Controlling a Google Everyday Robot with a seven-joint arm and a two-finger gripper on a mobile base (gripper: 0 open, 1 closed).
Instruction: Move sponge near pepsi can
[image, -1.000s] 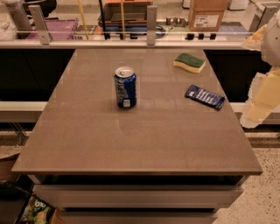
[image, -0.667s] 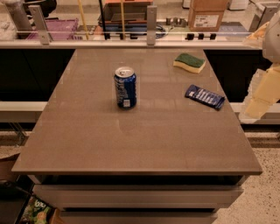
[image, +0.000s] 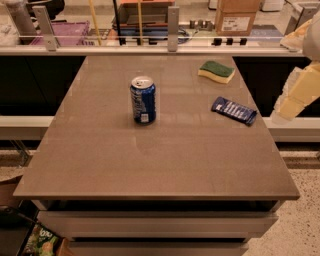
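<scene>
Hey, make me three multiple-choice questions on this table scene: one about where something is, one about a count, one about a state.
1. Where does the sponge lie?
A) far right part of the table
B) near left corner
C) front edge

2. How many things rest on the table?
A) one
B) three
C) five

3. How is the pepsi can?
A) on its side
B) upright
C) crushed flat

Answers:
1. A, it lies beyond the blue wrapper, towards the far edge.
2. B, there are can, sponge and wrapper.
3. B, its silver top faces up; the gripper hangs off the table's right side, touching nothing.
</scene>
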